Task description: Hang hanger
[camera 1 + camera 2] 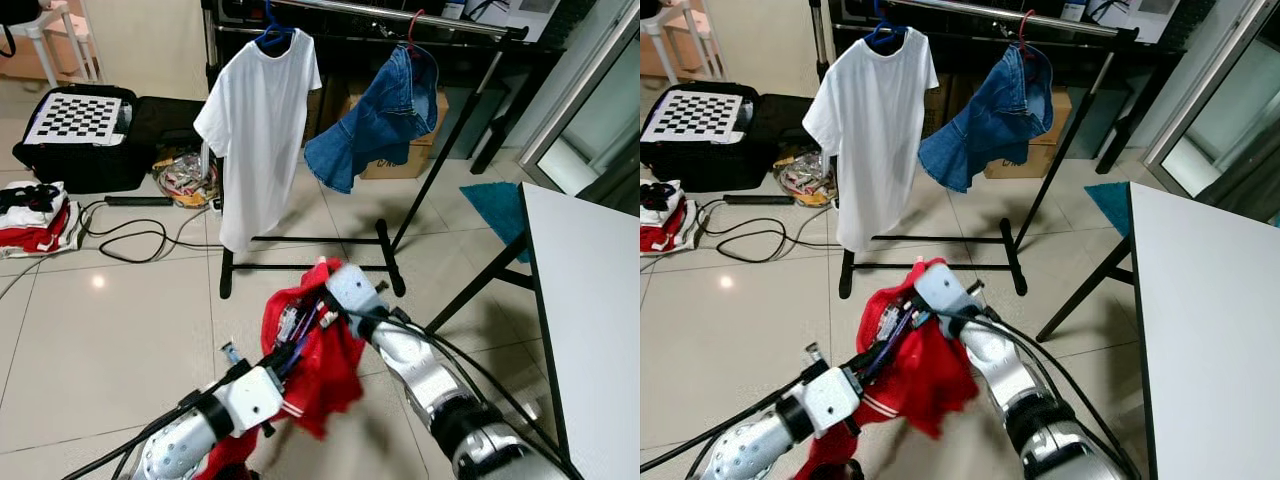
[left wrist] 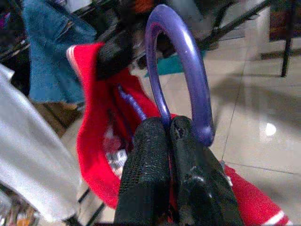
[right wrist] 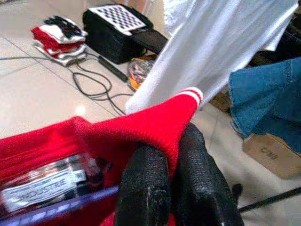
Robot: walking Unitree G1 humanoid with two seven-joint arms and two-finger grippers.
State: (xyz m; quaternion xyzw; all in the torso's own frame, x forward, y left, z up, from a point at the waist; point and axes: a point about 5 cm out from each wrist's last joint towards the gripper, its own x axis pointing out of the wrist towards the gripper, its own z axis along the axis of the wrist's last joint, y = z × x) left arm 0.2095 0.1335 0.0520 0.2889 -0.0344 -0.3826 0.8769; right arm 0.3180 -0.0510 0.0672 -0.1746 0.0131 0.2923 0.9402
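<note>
A red shirt (image 1: 325, 370) hangs between my two arms low in the middle of the head views. My left gripper (image 2: 169, 125) is shut on the neck of a purple hanger (image 2: 181, 70), whose hook stands up above the fingers. The hanger's body sits inside the shirt's neck opening. My right gripper (image 3: 171, 141) is shut on the shirt's red striped collar (image 3: 155, 117). Ahead stands a black clothes rack with a metal rail (image 1: 400, 15). A white T-shirt (image 1: 260, 120) and a denim garment (image 1: 380, 120) hang from it.
A white table (image 1: 590, 300) stands on my right. A black suitcase with a checkerboard (image 1: 80, 135), a pile of folded clothes (image 1: 35, 215) and cables (image 1: 140, 240) lie on the tiled floor at the left. A cardboard box (image 1: 410, 155) sits behind the rack.
</note>
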